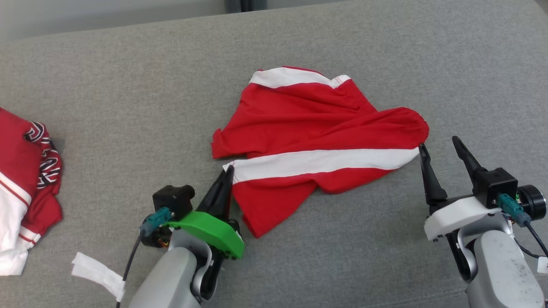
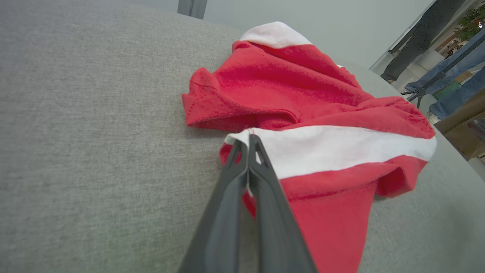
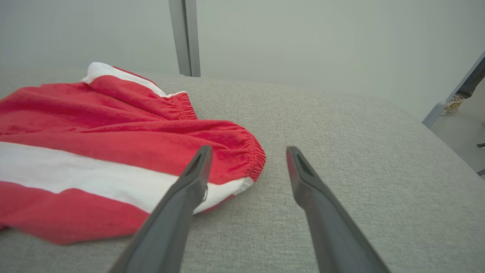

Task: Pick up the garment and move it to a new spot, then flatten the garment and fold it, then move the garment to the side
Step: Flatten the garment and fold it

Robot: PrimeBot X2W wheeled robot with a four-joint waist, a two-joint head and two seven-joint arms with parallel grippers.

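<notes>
- The garment (image 1: 308, 124) lies crumpled mid-table (image 1: 128, 85), between the two hands.
- The left hand (image 1: 229, 173) is pinched tight on the white stripe's end, at the garment's 8 o'clock edge.
- The right hand (image 1: 439, 144) is spread wide and empty, at the gathered edge at 3 o'clock.
- To lift well, I judge the right hand should close on that edge, catching both layers. Then both hands should rise together, so the cloth hangs level.

Red-white clothes heap (image 1: 25, 188) on grey surface (image 1: 128, 85), far left (black patterned trim); jeans-clad legs (image 2: 447, 70) beyond.
</notes>
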